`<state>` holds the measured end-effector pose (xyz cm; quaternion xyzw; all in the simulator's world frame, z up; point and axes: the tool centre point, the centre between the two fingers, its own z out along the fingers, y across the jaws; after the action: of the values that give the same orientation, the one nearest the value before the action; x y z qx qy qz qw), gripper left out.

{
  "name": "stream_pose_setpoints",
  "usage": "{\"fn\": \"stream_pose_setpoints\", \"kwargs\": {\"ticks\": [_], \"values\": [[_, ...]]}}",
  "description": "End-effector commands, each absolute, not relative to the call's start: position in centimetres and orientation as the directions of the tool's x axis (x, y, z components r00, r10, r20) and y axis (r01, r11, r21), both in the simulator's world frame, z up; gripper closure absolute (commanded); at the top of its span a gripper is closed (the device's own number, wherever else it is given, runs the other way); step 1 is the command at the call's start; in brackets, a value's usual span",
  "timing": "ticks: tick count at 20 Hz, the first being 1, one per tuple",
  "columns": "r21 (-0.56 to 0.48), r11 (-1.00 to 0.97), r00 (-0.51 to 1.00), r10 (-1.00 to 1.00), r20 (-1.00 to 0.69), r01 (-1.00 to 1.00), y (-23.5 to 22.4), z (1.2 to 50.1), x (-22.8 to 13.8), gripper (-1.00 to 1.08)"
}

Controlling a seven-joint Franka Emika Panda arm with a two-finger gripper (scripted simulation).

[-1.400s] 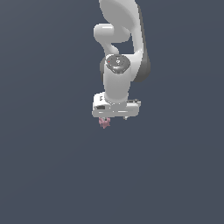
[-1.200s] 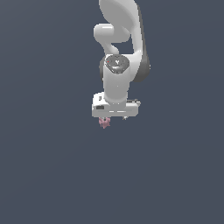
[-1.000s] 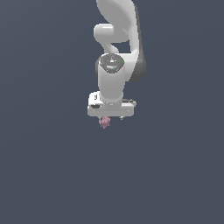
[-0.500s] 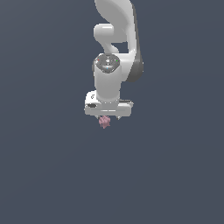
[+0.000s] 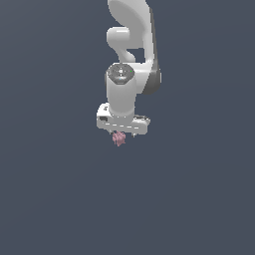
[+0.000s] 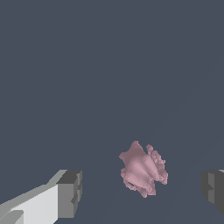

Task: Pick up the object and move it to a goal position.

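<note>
Pink lumpy object (image 6: 142, 169) between spread grey-tipped fingers (image 6: 70, 193), touching neither; smooth white arm (image 5: 130, 64).

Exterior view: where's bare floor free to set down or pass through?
Bare dark floor on every side of the arm. Only clutter: the pink object under the end effector, between its open fingers in the wrist view.
</note>
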<state>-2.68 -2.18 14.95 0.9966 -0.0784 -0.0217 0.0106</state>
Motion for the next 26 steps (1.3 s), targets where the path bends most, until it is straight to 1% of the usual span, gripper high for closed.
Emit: {"fn": "stream_pose_setpoints", "kwargs": {"ticks": [1, 9, 17, 26], "values": [[0.024, -0.977, 0.977, -0.211, -0.038, -0.210, -2.3, 14.5, -3.0, -0.92], [0.018, -0.901, 0.901, -0.433, -0.025, -0.433, -3.0, 12.8, -4.5, -0.92], [0.010, -0.767, 0.767, -0.641, -0.012, -0.641, -3.8, 11.2, -6.2, -0.92], [0.003, -0.628, 0.628, -0.778, -0.003, -0.778, -4.5, 10.1, -7.6, -0.92]]}}
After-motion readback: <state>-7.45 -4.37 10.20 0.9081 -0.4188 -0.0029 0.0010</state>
